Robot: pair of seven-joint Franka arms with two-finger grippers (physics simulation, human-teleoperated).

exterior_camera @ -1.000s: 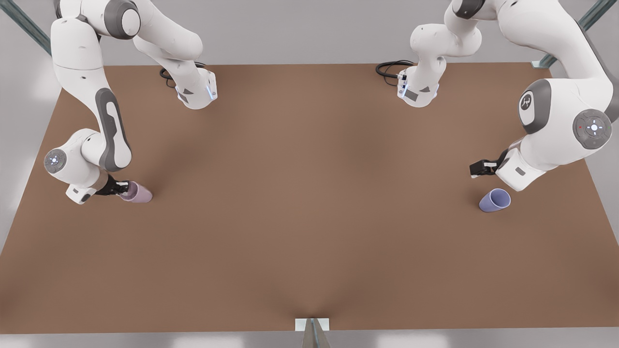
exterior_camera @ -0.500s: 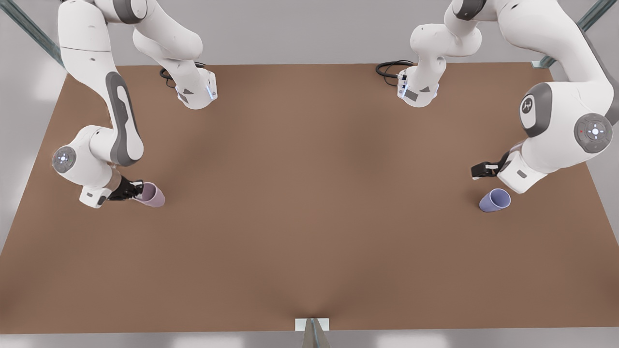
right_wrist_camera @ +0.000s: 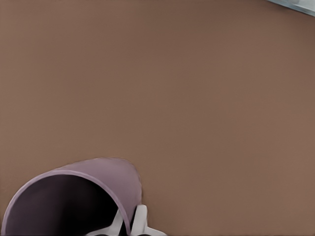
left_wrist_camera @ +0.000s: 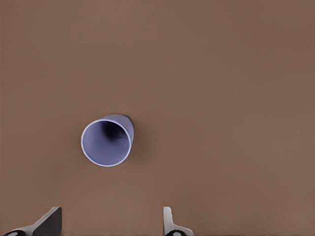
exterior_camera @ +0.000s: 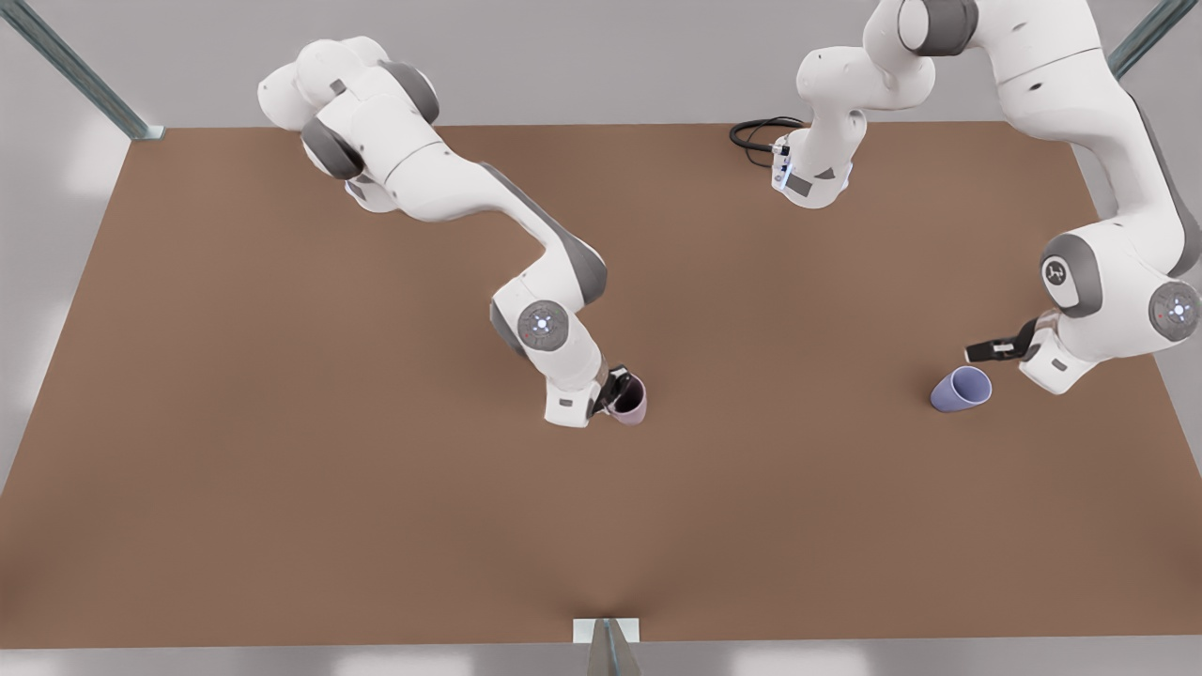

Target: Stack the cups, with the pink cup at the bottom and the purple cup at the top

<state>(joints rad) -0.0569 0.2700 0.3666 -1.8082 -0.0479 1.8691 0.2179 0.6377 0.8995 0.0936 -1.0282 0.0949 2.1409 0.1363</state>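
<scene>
Near the middle of the brown surface (exterior_camera: 282,469), the right end effector (exterior_camera: 615,390) grips the pink cup (exterior_camera: 629,401) by its rim, one finger inside the wall and one outside (right_wrist_camera: 139,219); the cup's mouth faces up. Toward the front view's right, the purple cup (exterior_camera: 961,389) stands alone on the surface, tilted in that view. Just beside and above it hangs the left end effector (exterior_camera: 986,351), its fingers (left_wrist_camera: 170,223) spread wide and clear of the cup (left_wrist_camera: 107,140).

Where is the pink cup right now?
The pink cup is near the table's middle in the front view, gripped by the right gripper.
</scene>
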